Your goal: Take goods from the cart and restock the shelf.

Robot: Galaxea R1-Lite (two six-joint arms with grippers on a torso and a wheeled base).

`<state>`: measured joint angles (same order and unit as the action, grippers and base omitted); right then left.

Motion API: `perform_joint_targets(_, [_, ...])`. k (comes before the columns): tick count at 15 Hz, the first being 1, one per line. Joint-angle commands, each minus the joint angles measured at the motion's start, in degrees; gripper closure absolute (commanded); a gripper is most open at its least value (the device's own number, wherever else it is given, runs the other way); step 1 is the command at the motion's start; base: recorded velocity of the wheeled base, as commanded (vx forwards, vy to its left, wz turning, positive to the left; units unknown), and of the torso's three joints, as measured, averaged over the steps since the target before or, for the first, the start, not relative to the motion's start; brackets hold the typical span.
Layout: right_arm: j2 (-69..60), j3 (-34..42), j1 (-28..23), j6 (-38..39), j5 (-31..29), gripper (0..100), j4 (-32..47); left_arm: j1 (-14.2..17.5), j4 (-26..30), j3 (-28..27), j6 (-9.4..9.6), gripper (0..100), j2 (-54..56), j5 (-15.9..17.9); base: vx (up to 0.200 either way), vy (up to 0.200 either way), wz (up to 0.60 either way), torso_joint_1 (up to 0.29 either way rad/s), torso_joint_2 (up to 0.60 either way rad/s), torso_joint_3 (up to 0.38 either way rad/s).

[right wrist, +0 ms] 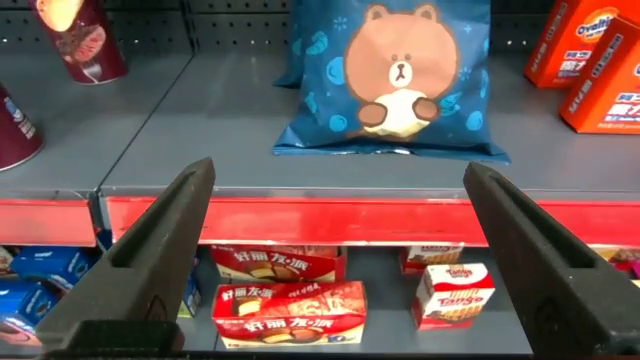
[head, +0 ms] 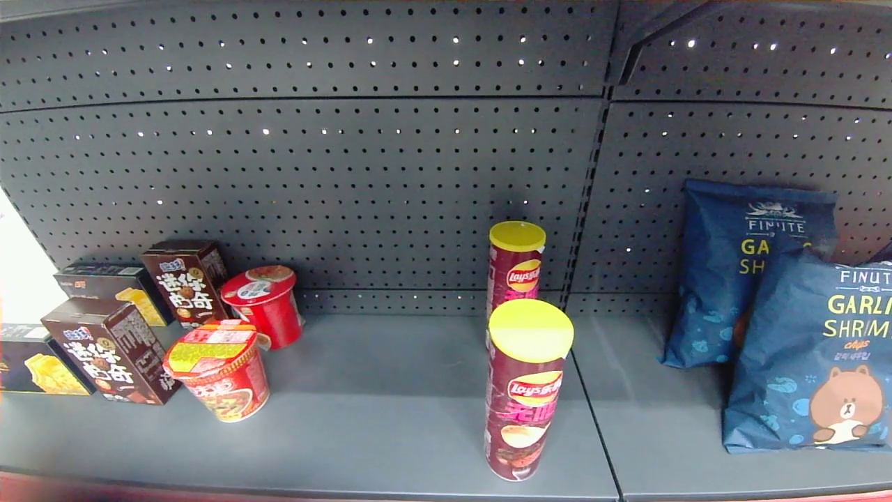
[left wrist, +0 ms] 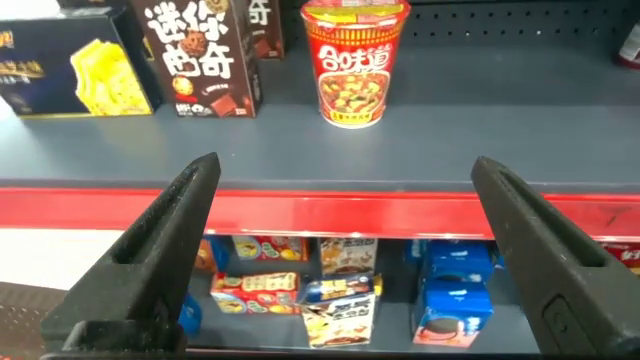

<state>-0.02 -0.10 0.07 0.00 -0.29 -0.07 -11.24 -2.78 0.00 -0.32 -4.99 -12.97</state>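
1. Left gripper [left wrist: 345, 168]: fingers spread wide apart, nothing between them. It was held just in front of the red front edge [left wrist: 330, 210] of the shelf [head: 390, 418].
2. Right gripper [right wrist: 340, 168]: fingers likewise wide apart and empty, facing the same red edge further to the right.
3. Shelf, left end: two brown boxes [head: 111, 359] and two dark boxes with yellow print [head: 38, 362] stood in rows. Just beside them stood two red cup noodles, one at the front [head: 221, 373] and one behind [head: 265, 303].
4. Shelf, middle: two chip cans with yellow lids stood upright, one in front [head: 526, 390] and one behind it [head: 516, 268], close to the seam between shelf sections.
5. Shelf, right section: two blue chip bags, the front bag [head: 815, 355] with a bear print, overlapping the rear bag [head: 739, 272], which leaned on the pegboard back.
6. Orange boxes [right wrist: 590, 60] stood to the right of the bear bag.
7. Lower shelf under the red edge: assorted packaged boxes [right wrist: 290, 300], upright and lying flat.
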Motion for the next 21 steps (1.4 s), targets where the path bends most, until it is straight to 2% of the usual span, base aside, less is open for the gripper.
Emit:
perform_joint_targets(1, [0.02,0.01,0.01,0.0,0.03,0,-0.01,-0.01,-0.03,0.0,-1.09,0,-0.11,-0.04,0.0,0.0,0.0,0.0,0.0,0.0])
perform_joint_targets(7, [0.02,0.01,0.01,0.0,0.12,0,-0.01,0.08,-0.12,0.0,-0.74,0,-0.11,-0.3,0.0,0.0,0.0,0.0,0.0,0.0])
perform_joint_targets(9, [0.02,0.01,0.01,0.0,0.12,0,-0.01,0.08,-0.12,0.0,-0.74,0,-0.11,-0.04,0.0,-0.2,0.0,0.007,0.0,0.0])
perform_joint_targets(13, [0.02,0.01,0.01,0.0,0.12,0,-0.01,-0.01,-0.03,0.0,-2.76,0,-0.11,-0.04,0.0,0.0,0.0,0.0,0.0,0.0])
perform_joint_targets(18, [0.02,0.01,0.01,0.0,0.2,0,0.07,-0.01,-0.03,0.0,-3.2,0,-0.11,-0.04,0.0,0.0,0.0,0.0,0.0,0.0])
perform_joint_targets(20, [0.02,0.01,0.01,0.0,0.2,0,0.07,0.08,-0.03,0.0,-3.02,0,-0.11,-0.04,0.0,-0.2,0.0,0.0,0.0,0.002])
perform_joint_targets(21, [0.02,0.01,0.01,0.0,0.2,0,0.07,-0.01,-0.03,0.0,-3.73,0,-0.11,-0.04,0.0,-0.2,0.0,-0.007,0.0,0.007])
